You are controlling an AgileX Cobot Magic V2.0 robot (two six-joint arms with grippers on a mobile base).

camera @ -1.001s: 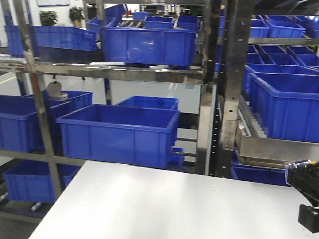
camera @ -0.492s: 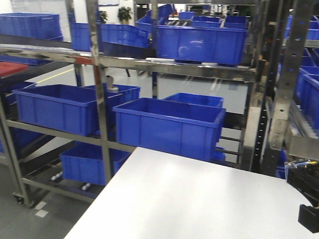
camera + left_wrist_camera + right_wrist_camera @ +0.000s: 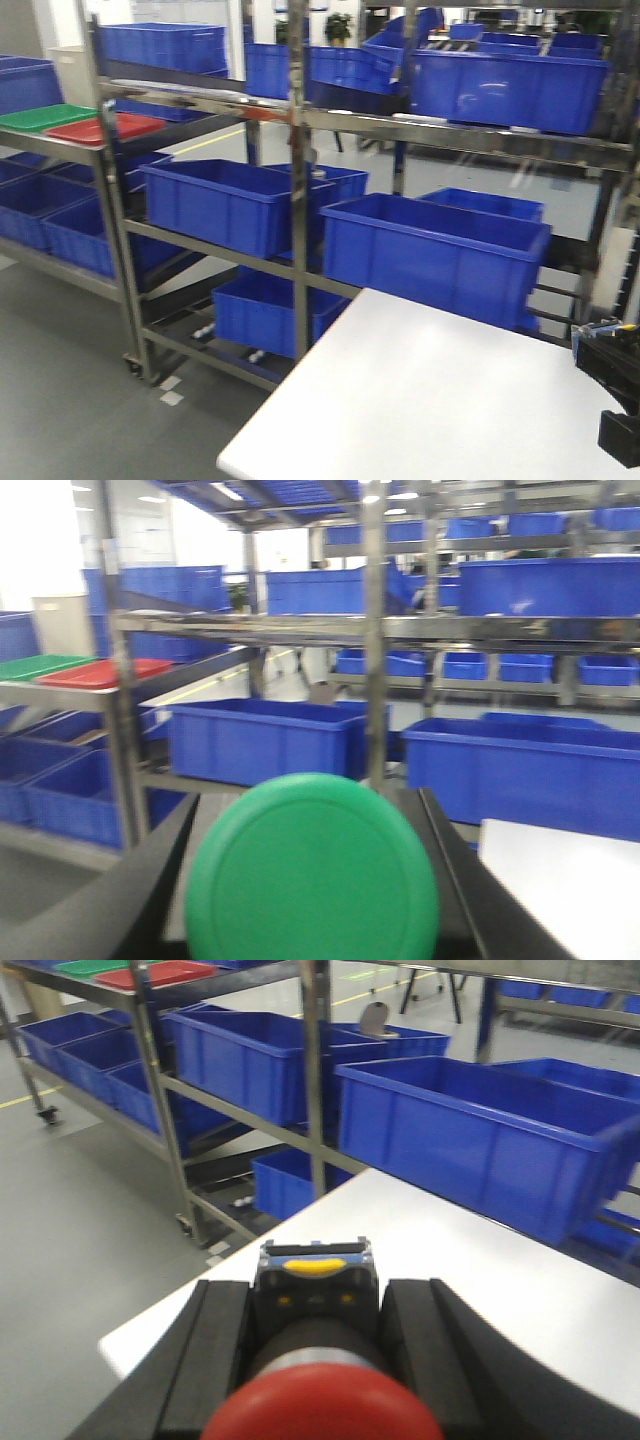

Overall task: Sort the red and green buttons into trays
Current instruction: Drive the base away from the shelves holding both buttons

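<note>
Green tray [image 3: 45, 117] beside red tray [image 3: 105, 128] on shelf [image 3: 50, 142]; left gripper [image 3: 308, 810] clamps green button [image 3: 310, 875], right gripper [image 3: 317, 1300] red button [image 3: 325, 1408]

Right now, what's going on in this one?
The robot has one button in each gripper: the left gripper holds the green button, and the right gripper holds the red button by its dark base. Neither is sorted yet. The green tray and red tray sit side by side on a rack shelf at the far left, beyond the white table and the blue crates.
</note>
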